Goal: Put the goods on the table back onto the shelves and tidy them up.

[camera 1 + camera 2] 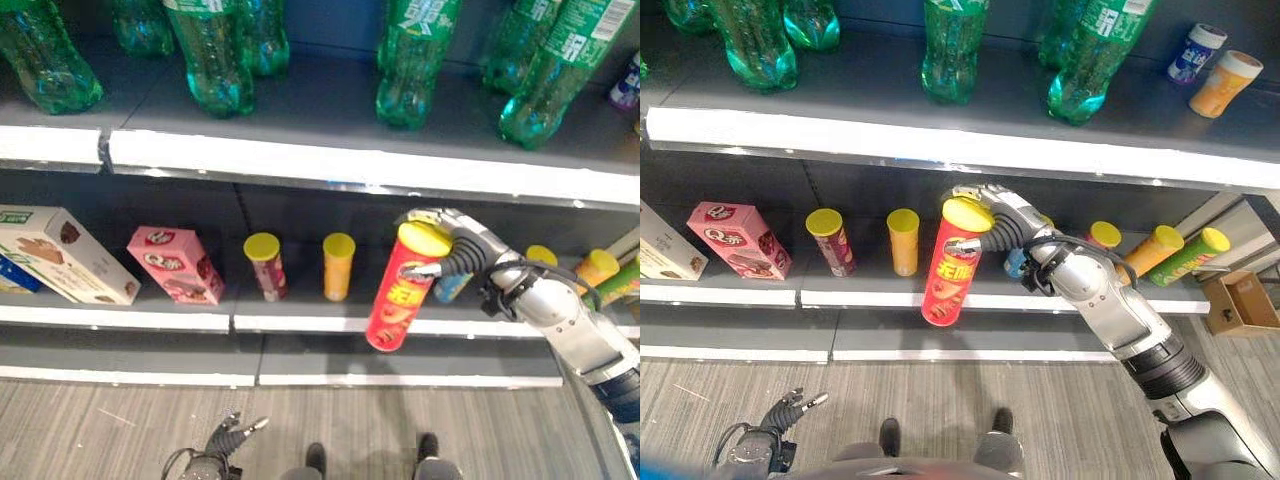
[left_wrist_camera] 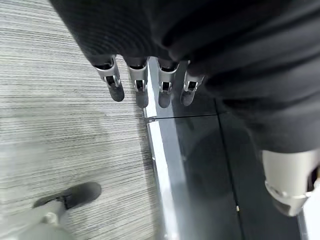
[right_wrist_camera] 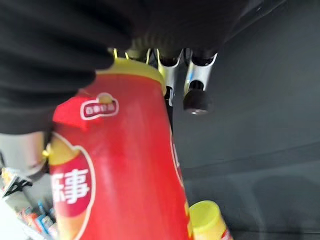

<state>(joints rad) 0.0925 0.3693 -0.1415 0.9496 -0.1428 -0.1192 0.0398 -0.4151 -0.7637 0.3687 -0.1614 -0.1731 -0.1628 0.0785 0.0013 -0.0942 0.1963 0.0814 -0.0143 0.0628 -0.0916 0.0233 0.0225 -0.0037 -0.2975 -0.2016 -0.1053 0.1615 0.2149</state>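
Red crisp tube (image 1: 398, 288) with a yellow lid is held tilted in front of the lower shelf (image 1: 300, 322), its lid end level with the shadowed gap under the upper shelf (image 1: 350, 165) and its base out past the lower shelf's white front edge.

Taking the red crisp tube as landmark, from left to right:
- Far left of it, on the lower shelf, a white biscuit box (image 1: 58, 254) lies at an angle.
- Nearer, a pink snack box (image 1: 176, 264) leans on the same shelf.
- Closer still stand a small dark-red can with a yellow lid (image 1: 265, 265) and a small orange can with a yellow lid (image 1: 338, 266), apart from each other and from the tube.
- Low and left of the tube, above the striped floor (image 1: 100, 430), the left hand (image 1: 228, 437) hangs with fingers straight and relaxed, grasping nothing.
- At the tube's lid end, the right hand (image 1: 455, 250) has its fingers curled round the upper part of the tube, grasping it.
- Right of the tube, behind the right arm, a small yellow-lidded can (image 1: 1103, 235) and two tilted tubes, one orange (image 1: 1154, 251) and one green (image 1: 1189, 256), rest on the lower shelf.
- Above the tube, green plastic bottles (image 1: 411, 60) stand in a row on the upper shelf.
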